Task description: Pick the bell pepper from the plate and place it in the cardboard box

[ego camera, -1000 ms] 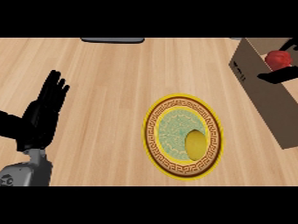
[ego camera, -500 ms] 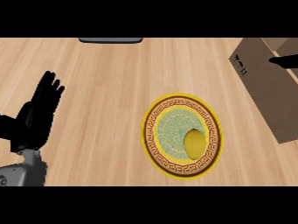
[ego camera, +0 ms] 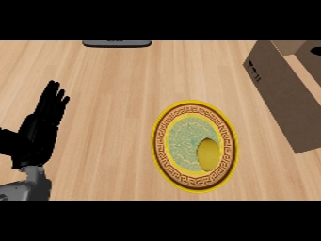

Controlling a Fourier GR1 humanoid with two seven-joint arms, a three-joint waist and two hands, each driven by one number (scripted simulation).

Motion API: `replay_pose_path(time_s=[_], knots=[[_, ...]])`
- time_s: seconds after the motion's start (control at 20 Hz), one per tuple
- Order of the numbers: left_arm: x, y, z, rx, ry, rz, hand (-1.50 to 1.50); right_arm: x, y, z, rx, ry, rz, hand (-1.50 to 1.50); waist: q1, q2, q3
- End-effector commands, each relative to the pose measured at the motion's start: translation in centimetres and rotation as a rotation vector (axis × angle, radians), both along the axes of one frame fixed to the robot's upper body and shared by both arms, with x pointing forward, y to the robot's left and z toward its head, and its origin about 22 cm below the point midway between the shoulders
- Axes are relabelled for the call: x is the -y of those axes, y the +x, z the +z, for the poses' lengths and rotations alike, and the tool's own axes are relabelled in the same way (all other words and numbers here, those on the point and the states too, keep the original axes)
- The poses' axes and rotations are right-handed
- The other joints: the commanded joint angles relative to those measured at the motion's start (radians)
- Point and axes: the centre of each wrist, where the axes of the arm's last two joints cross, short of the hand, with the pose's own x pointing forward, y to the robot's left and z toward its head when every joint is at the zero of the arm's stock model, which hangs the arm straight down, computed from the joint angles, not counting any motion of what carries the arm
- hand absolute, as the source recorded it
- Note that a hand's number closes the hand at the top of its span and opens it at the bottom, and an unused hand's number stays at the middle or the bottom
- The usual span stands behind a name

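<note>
We see our left hand [ego camera: 39, 129], black with straight spread fingers, resting over the left of the light wooden worktop [ego camera: 114, 89]. A round yellow plate with a patterned brown rim and pale green centre [ego camera: 195, 146] lies near the middle, carrying a yellow rounded object [ego camera: 208, 153] on its right part. The brown cardboard box [ego camera: 288, 101] stands at the far right, apart from the plate. A dark shape at the box's far right edge may be our right hand; we cannot tell its fingers. No bell pepper shows; it may be hidden in the box. A dark grey flat object [ego camera: 117, 43] lies at the far edge.
</note>
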Motion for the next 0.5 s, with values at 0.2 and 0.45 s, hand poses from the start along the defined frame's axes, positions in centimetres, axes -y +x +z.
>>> replay_pose_path(time_s=[0.2,0.45], knots=[[0.8,-0.1,0.1,0.008,0.003,-0.008,0.00,5.3,-3.6,-2.2,0.115,0.104,-0.042,-1.50,0.001,0.002,0.000],[-0.4,-0.4,-0.8,0.005,-0.009,-0.010,0.00,8.0,-6.1,-3.8,0.145,0.147,-0.063,-1.50,0.003,0.002,0.000]])
